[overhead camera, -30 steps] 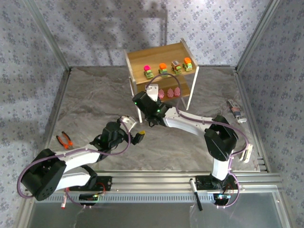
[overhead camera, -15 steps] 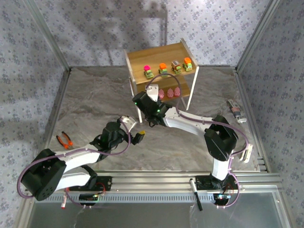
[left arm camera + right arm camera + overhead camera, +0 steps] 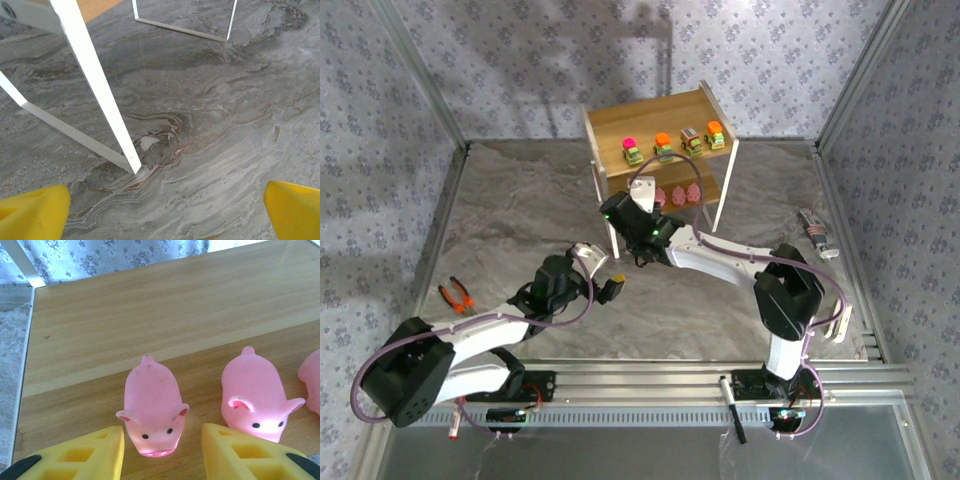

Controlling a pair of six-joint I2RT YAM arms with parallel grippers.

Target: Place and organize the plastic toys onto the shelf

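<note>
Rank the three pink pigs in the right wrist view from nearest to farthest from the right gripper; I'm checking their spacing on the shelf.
1. Left pig, sitting between the fingers of the right gripper.
2. Middle pig, just past the finger on the picture's right.
3. Edge pig, cut off at the picture's right edge.

Grey marbled counter carries the wooden shelf at the far middle, orange-handled pliers near the left edge; four cars line the shelf's top tier; pink pigs stand on the lower tier.
</note>
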